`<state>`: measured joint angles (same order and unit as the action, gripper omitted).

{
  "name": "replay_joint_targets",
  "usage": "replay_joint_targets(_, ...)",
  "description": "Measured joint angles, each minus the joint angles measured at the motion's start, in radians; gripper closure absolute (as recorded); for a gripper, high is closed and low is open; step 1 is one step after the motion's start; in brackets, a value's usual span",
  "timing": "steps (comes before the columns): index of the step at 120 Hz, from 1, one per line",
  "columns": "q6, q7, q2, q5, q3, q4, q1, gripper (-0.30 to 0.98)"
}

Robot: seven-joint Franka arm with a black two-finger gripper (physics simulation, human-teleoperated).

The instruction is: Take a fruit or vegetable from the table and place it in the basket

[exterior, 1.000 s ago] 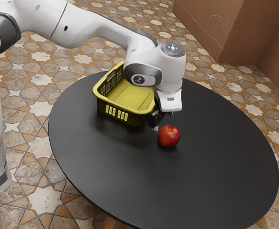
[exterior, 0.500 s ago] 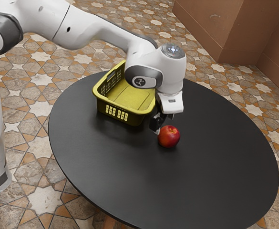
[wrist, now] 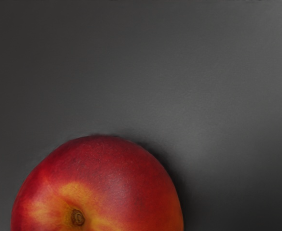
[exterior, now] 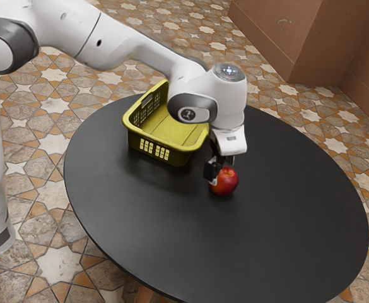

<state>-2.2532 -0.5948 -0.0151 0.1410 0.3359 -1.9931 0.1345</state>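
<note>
The nectarine (wrist: pixel 112 183) is deep red with golden-yellow streaks around a brown stem hollow. Beneath the nectarine, the table (exterior: pixel 247 246) is plain black. Beside the nectarine, the basket (exterior: pixel 165 142) is yellow-green, its sides patterned with slots. Beyond the nectarine, the floor (exterior: pixel 33 145) mixes grey-brown, orange and cream star tiles.

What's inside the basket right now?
In the part of the basket I can see, just its yellow floor and slotted walls. The arm covers the back corner toward the exterior view's right; I can't tell what's there.
</note>
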Motion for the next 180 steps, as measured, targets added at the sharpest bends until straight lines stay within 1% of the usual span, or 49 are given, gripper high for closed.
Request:
replay_joint_targets(24,-0.016,0.002,-0.008,0.006,-0.007,0.000,-0.014,0.01)
replay_joint_targets(38,-0.018,0.003,-0.011,0.037,-0.011,0.000,-0.012,0.01)
replay_joint_targets(56,-0.021,0.007,-0.015,0.080,-0.011,0.006,0.016,0.01)
replay_joint_targets(75,-0.028,0.012,-0.021,0.098,-0.008,0.009,0.056,0.01)
replay_joint_targets(93,-0.033,0.017,-0.021,0.102,-0.004,0.011,0.067,0.01)
replay_joint_targets(134,-0.037,0.027,-0.026,0.097,-0.003,0.009,0.025,0.01)
replay_joint_targets(180,-0.077,0.036,-0.067,0.085,0.011,0.009,0.039,0.01)
